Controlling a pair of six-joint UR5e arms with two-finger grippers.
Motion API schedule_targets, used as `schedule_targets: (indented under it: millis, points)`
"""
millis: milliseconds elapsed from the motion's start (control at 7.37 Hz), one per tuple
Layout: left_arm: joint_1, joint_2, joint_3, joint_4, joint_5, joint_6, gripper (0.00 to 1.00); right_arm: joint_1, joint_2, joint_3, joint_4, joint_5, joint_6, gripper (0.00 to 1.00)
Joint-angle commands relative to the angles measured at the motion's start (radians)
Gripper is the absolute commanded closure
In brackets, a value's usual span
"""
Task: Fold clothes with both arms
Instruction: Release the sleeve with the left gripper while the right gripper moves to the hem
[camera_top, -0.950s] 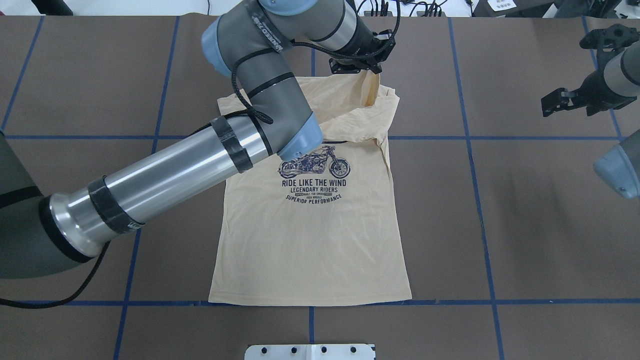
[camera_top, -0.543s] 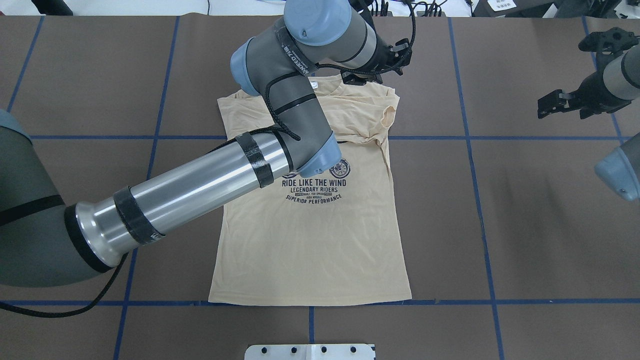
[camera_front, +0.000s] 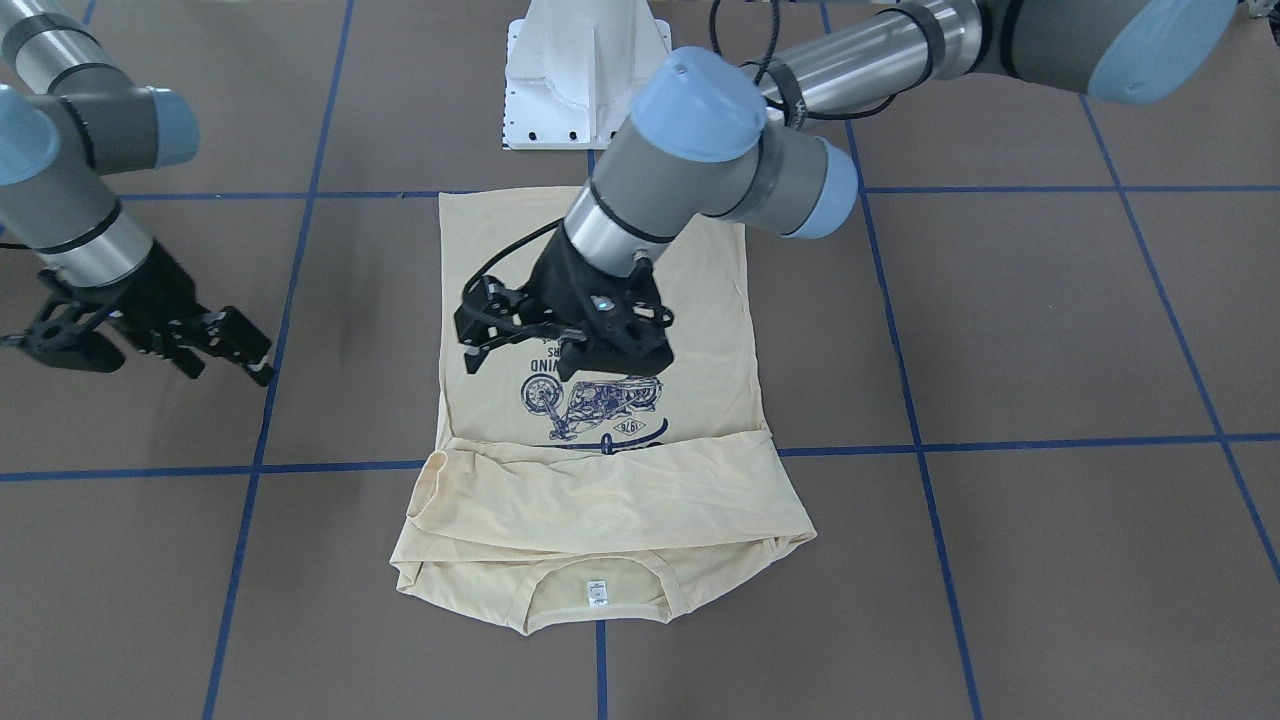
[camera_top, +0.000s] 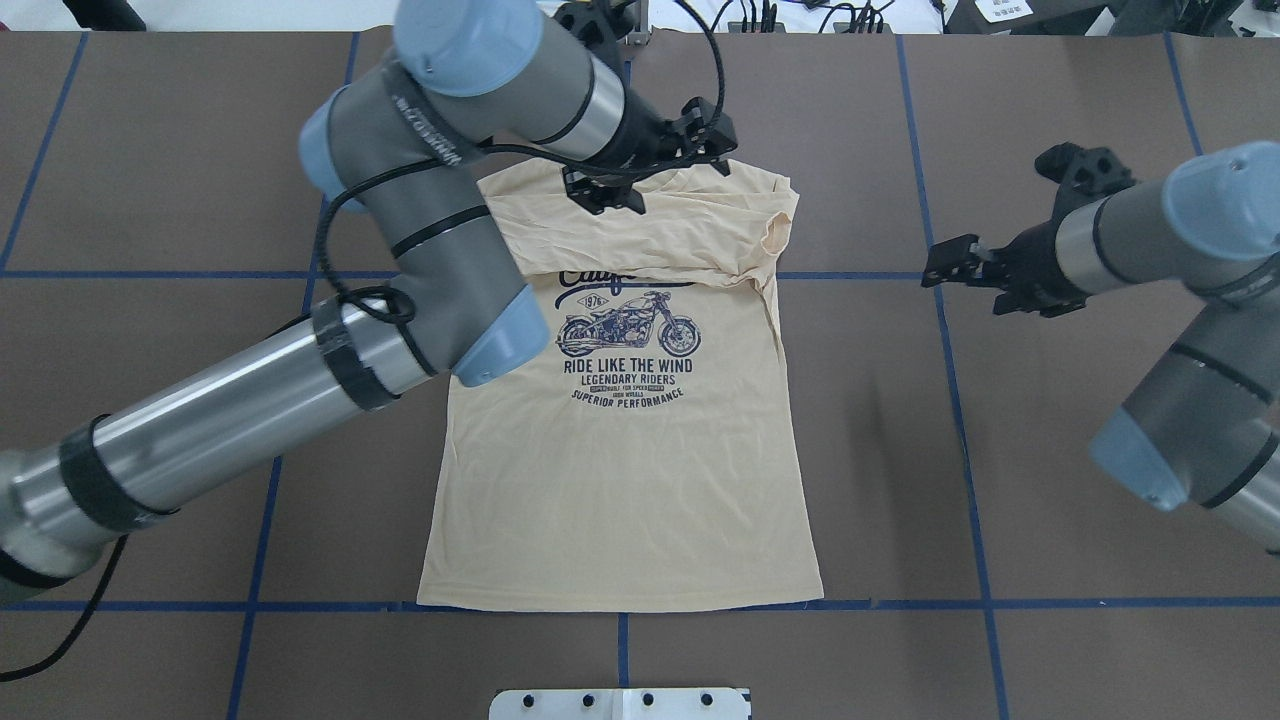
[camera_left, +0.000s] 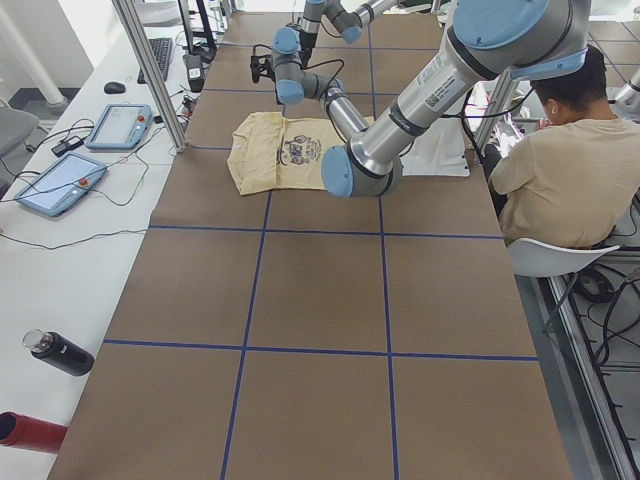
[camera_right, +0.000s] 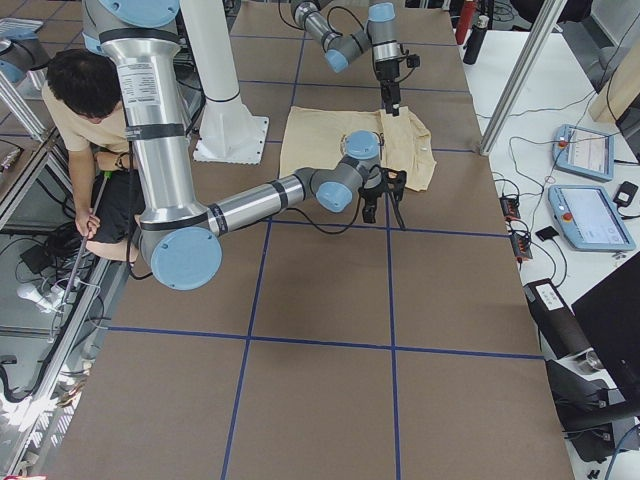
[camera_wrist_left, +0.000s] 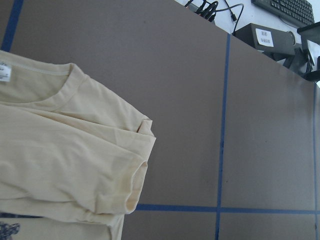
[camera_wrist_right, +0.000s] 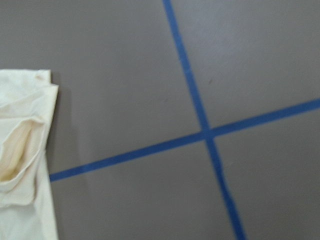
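Note:
The cream-yellow shirt (camera_top: 620, 480) lies flat, print (camera_top: 628, 330) up, with the sleeves folded in across the chest. It also shows in the front view (camera_front: 600, 500), neck label (camera_front: 597, 592) at the near edge. My left gripper (camera_top: 715, 140) hovers open and empty above the collar end; in the front view (camera_front: 468, 335) it holds nothing. My right gripper (camera_top: 932, 270) hangs open and empty over bare table just right of the shirt's shoulder, as the top view shows. The left wrist view shows the collar and folded sleeve (camera_wrist_left: 60, 150).
The table (camera_top: 1050, 450) is brown with blue tape lines. The white pedestal base (camera_top: 620, 703) stands at the near edge. A seated person (camera_left: 560, 150) is beside the robot. Control tablets (camera_left: 120, 125) and bottles (camera_left: 60, 352) lie along the far side.
My left gripper has let go of the sleeve, which now lies folded across the chest, and its arm has swung left. My right gripper has moved in toward the shirt's right shoulder.

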Motion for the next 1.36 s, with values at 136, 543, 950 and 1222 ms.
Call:
schedule_targets:
  millis: [136,543,950,1222]
  points:
    - [-0.07,0.34,-0.298,0.045,-0.037,0.191,0.02,-0.435,-0.001,0.2,-0.098,-0.387,0.475,0.01]
    - [-0.117,0.383,-0.309,0.048,-0.093,0.227,0.02,-0.691,-0.001,0.286,-0.272,-0.594,0.699,0.03]
    - [-0.117,0.384,-0.318,0.059,-0.093,0.221,0.02,-0.73,-0.012,0.273,-0.327,-0.622,0.716,0.07]
    - [-0.117,0.384,-0.32,0.06,-0.093,0.218,0.02,-0.73,-0.024,0.266,-0.327,-0.617,0.716,0.12]
